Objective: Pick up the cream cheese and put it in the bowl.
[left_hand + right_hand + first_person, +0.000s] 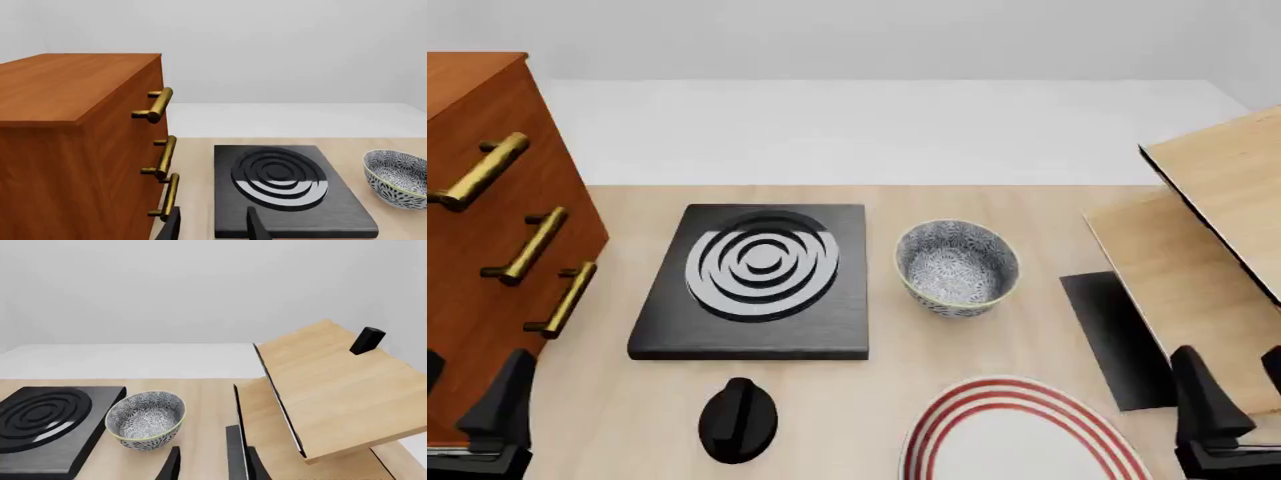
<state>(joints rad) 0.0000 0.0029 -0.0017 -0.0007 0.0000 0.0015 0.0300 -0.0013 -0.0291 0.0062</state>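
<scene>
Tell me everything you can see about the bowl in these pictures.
The bowl is small, round and deep, with a fine blue-grey and white speckled pattern inside and outside and a thin yellowish-green rim. It looks like glazed ceramic. It stands upright and empty on the wooden table, just to the right of the black stove plate in the front view, apparently not touching it, and beyond the red-ringed plate. Neither gripper is near it.
</scene>
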